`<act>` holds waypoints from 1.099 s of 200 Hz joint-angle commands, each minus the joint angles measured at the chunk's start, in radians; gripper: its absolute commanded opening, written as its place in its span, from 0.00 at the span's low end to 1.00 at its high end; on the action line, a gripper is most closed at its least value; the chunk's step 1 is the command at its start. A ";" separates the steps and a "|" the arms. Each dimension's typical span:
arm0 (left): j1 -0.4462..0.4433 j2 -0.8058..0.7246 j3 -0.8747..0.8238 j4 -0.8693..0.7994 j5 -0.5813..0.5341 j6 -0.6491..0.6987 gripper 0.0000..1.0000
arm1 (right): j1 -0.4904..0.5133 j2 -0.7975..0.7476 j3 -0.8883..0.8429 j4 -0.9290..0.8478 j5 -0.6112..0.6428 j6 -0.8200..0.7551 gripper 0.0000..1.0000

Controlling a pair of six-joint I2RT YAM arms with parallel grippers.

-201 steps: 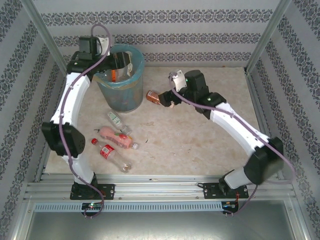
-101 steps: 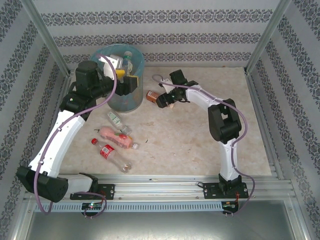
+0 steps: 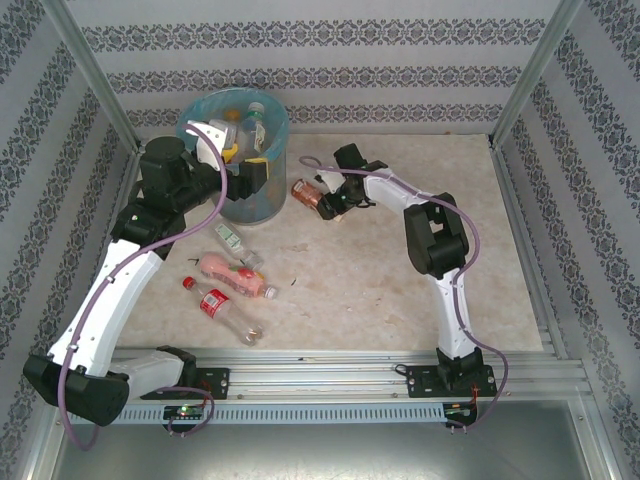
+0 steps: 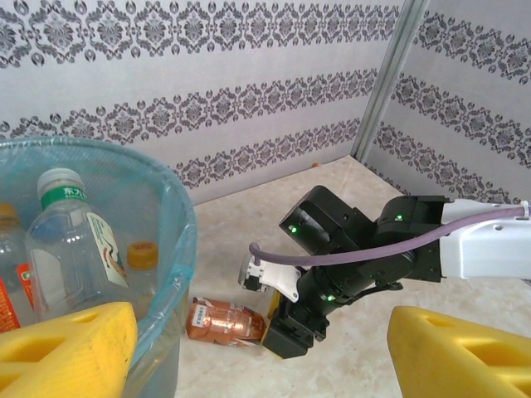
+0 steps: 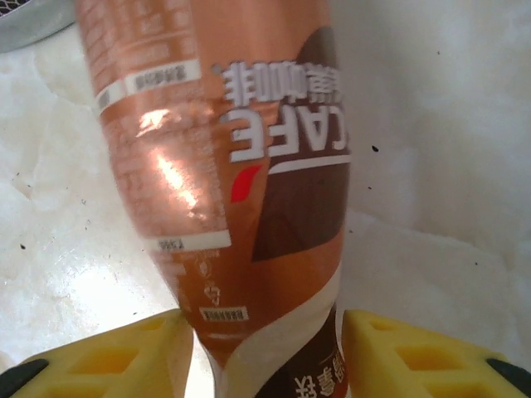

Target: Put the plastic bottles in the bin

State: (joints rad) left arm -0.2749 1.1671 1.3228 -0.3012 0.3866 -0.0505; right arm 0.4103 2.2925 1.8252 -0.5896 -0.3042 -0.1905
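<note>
Closing on brown bottle lying beside bin: right gripper, pads at both sides. Left gripper jaws wide apart, empty, at bin rim.

We see a pale marbled table boxed in by walls papered in grey patterned bands. Metal posts stand at its far corners, and a metal rail runs along its near edge.

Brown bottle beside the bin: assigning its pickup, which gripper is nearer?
Right. The right gripper is closing around the brown bottle; the left gripper hangs at the bin.
</note>
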 commanded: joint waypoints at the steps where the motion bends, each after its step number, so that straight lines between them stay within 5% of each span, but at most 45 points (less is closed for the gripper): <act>1: 0.001 -0.025 -0.013 0.055 -0.015 0.026 0.80 | 0.013 0.030 0.048 -0.070 0.000 -0.016 0.41; 40: -0.001 -0.039 -0.012 0.054 -0.027 0.029 0.80 | 0.021 -0.020 0.001 -0.063 0.055 0.003 0.36; 103: 0.000 -0.053 -0.033 0.084 -0.046 0.014 0.81 | 0.056 -0.002 0.011 -0.072 0.098 0.013 0.57; 162: 0.001 -0.064 -0.025 0.078 -0.059 0.011 0.81 | 0.053 -0.046 -0.029 -0.077 0.133 0.031 0.35; 220: 0.002 -0.057 -0.062 0.175 0.002 -0.097 0.84 | 0.020 -0.374 -0.339 0.077 0.097 0.150 0.27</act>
State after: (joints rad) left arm -0.2749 1.1191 1.2858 -0.2214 0.3393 -0.0772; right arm 0.4458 2.0922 1.5890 -0.5964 -0.1963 -0.1089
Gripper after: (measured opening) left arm 0.826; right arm 0.333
